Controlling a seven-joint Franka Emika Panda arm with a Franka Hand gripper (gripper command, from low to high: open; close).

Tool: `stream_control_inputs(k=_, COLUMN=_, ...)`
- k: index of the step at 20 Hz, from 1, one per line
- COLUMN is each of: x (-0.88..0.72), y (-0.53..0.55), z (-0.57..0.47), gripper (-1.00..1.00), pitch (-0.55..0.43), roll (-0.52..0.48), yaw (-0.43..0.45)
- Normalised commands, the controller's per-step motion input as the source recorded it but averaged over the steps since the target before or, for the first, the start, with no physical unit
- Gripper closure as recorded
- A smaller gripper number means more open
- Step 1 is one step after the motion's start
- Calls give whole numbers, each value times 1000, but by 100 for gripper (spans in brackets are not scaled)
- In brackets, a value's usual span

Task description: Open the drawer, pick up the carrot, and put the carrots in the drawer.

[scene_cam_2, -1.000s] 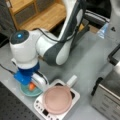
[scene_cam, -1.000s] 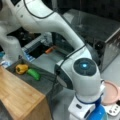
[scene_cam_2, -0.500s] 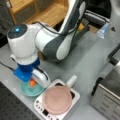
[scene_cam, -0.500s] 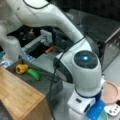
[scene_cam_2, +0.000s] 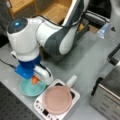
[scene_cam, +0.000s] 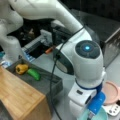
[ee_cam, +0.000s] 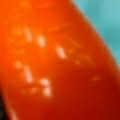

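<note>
One carrot (ee_cam: 50, 65) fills nearly the whole wrist view, glossy orange right up against the lens, with a sliver of teal showing at the top right corner. In a front view the gripper (scene_cam_2: 37, 76) is down over a teal bowl (scene_cam_2: 26, 90) at the near left edge of the grey worktop (scene_cam_2: 87, 60), and a bit of orange carrot (scene_cam_2: 35, 80) peeks out beneath the blue wrist block; the jaws are clamped on it. Just beside the bowl sits a white induction hob (scene_cam_2: 75, 96) carrying a pink pan (scene_cam_2: 57, 100), and a silver toaster oven (scene_cam_2: 108, 97) stands at the right edge. In a front view the bowl's rim (scene_cam: 102, 115) shows at the bottom beneath the wrist. Further back the drawer (scene_cam: 47, 85) stands pulled out from under the wooden-topped cabinet (scene_cam: 20, 97), and it holds a yellow pepper (scene_cam: 21, 68) and a green cucumber (scene_cam: 34, 74) lying close together near its far left corner. Beyond it a small orange object (scene_cam: 50, 50) lies near the dark clutter at the worktop's far side.
</note>
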Motion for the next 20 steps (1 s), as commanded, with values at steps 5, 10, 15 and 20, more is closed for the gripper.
stream_control_inputs(k=5, x=-380, y=34, z=52, gripper=100, pitch=-53, roll=-103, yaw=16)
stream_control_inputs(k=10, x=-566, y=95, z=31, gripper=100, pitch=-84, roll=-103, yaw=16)
stream_control_inputs(k=15, x=-571, y=105, z=-24, gripper=100, pitch=-161, roll=-142, yaw=21)
stream_control_inputs(k=20, x=-612, y=105, z=-7, gripper=100, pitch=-165, roll=-185, yaw=62)
